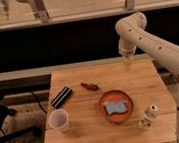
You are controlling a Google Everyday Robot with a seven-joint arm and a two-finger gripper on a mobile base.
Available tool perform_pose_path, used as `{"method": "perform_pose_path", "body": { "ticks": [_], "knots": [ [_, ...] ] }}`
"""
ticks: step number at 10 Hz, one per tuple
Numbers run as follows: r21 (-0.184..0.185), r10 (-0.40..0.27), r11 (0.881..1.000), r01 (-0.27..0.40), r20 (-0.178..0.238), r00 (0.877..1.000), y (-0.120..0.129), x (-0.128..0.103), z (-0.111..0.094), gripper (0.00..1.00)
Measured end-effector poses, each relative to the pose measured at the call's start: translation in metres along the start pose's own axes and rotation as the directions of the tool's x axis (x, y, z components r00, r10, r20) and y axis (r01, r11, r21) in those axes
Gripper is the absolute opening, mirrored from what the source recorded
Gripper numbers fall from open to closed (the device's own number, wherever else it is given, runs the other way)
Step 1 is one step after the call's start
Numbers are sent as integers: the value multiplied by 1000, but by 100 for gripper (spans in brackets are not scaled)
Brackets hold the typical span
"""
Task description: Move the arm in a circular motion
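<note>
A pale wooden counter (92, 136) of planks carries a few small things; a black oblong block (61, 96) lies askew near the left far side; a small reddish-brown item (89, 86) lies just beside it toward the middle; an orange-red plate (129, 100) sits right of centre, a blue-grey pad (114, 107) lying in it; a white cup (59, 120) stands upright at the left front; a small pale bottle (148, 118) stands at the right front; the tool (127, 58) hangs over the far right edge.

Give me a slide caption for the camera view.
Arm holds its open gripper over the far edge of the wooden table.
</note>
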Motion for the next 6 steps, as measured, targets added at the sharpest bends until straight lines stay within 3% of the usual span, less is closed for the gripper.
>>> {"method": "perform_pose_path", "body": {
  "ticks": [4,6],
  "knots": [
    [-19,106,994,-106,-18,994,8,57,6,80],
    [-34,170,985,-171,-25,985,31,96,8,80]
  ]
}}
